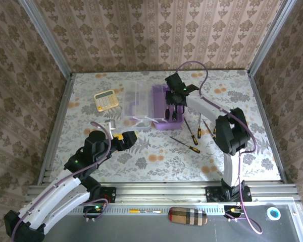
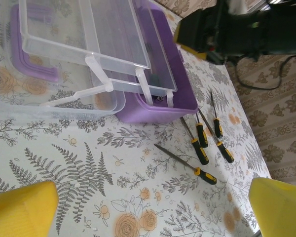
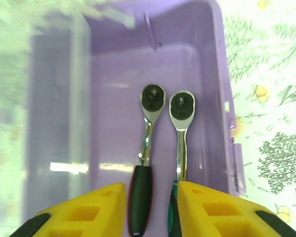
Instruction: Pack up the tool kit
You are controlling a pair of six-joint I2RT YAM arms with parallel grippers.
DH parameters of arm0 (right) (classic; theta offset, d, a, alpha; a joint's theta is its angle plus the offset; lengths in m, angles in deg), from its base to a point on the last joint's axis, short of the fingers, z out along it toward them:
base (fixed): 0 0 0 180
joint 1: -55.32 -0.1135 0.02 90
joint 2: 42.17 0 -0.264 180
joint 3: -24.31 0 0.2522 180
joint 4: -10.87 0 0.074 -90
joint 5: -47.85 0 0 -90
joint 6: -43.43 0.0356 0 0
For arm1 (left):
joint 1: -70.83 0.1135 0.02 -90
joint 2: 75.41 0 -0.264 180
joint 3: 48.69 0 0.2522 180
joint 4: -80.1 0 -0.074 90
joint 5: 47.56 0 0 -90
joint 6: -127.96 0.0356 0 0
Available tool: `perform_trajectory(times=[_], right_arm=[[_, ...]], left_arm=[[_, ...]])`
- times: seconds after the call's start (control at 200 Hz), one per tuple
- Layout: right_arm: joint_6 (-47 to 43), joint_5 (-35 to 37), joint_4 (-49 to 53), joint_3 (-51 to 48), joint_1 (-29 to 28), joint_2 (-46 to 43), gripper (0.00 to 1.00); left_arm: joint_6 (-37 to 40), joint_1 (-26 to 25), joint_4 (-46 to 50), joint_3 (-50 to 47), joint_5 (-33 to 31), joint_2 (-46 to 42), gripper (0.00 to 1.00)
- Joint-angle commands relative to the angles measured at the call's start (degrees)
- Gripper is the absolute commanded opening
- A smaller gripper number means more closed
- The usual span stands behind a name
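Right wrist view puts my right gripper point(image 3: 151, 210) over the open box point(image 3: 113, 74), its jaws parted and closed on nothing. Two ratchets lie side by side on the box floor with their heads away from me: a black-handled ratchet point(image 3: 144, 163) and a green-handled ratchet point(image 3: 180, 148). Both handles run into the gap between my fingers point(image 3: 103, 207). From above, the box sits mid-tabletop point(image 1: 156, 161), nearer the far edge, with its clear lid point(image 1: 137, 101) lying open to its left. A calculator point(image 1: 105, 100) lies left of the lid, toward the far left corner. Five screwdrivers point(image 1: 185, 143) lie loose on the tabletop right of the box, on its near side. My left gripper point(image 1: 130, 136) hovers just near of the lid, jaws spread wide and empty.
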Motion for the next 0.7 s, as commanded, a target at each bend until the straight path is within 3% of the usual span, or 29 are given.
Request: perform_trajectory(times=[0.0,0.095,0.245,0.415,0.55,0.695], right_arm=[[-1.1,-0.4,0.1,-2.8,0.1,-5.6,0.35],[-2.0,-1.9,-0.8,-6.8,0.1,-9.9,0.35],[0.0,-11.6,-6.1,-22.9,0.0,-21.0,0.41],[-1.8,-6.5,-5.4,-37.9,1.1,-34.9,0.47],[-3.3,-4.4,-1.2,-39.8,2.6,-36.0,0.47],[-3.9,-3.4,-0.2,-39.9,2.6,-32.9,0.46]], left_arm=[[1.7,0.8,2.2,2.0,-1.1,-0.7,1.00],[0.5,1.2,3.1,1.7,-2.0,-0.7,1.00],[-6.1,1.5,-2.0,-3.0,-1.6,0.5,1.00],[-9.5,-0.3,-9.4,-8.5,-0.9,5.0,1.00],[-8.0,-2.8,-12.9,-7.6,-1.3,10.7,1.00],[-7.2,-3.1,-9.8,-4.4,-2.6,15.0,1.00]])
